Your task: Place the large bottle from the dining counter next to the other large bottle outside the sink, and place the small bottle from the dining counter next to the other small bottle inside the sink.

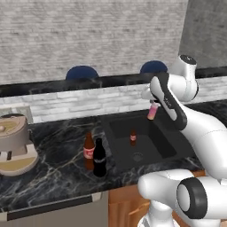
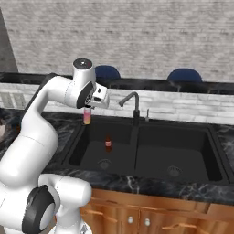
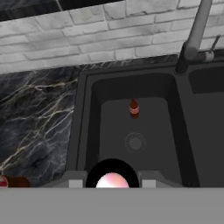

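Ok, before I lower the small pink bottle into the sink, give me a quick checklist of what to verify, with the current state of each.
1. Grip: gripper shut on the small pink bottle, which hangs upright below it. Ok.
2. Position: the pink bottle is over the sink's left basin. Ok.
3. Target: the other small bottle stands upright on the basin floor, near the drain. Ok.
4. Landing room: bare floor shows around that bottle in the hand view. Ok.
5. Faucet clearance: it stands to the side of the gripper, apart from it. Ok.
6. First half of the job: black bottle stands beside the amber bottle on the counter outside the sink. Ok.
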Controlling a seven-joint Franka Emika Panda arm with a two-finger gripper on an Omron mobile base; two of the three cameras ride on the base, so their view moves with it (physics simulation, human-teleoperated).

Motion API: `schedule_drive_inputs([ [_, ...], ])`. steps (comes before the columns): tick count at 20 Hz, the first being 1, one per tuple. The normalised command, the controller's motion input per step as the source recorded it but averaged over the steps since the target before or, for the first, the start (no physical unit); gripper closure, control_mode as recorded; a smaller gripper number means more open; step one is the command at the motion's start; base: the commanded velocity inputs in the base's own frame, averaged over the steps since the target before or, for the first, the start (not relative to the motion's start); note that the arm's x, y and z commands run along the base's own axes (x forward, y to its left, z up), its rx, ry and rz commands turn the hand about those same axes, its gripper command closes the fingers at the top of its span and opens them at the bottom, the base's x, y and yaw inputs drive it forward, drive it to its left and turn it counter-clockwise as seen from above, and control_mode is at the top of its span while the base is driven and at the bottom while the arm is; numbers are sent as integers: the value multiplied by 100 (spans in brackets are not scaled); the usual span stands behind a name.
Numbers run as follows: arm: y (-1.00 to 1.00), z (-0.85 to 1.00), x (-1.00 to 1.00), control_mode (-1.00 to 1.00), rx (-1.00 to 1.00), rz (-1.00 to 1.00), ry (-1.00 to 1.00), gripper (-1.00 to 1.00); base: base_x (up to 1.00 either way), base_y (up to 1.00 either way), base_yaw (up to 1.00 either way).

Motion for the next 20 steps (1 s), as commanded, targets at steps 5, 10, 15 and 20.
schedule_drive_inputs([
  [5,0,0,0,100,0,0,0,100,3,0,25],
  [10,0,0,0,100,0,0,0,100,13,-10,23],
  [15,0,0,0,100,0,0,0,100,11,-34,15],
  [20,0,0,0,100,0,0,0,100,25,-42,0],
])
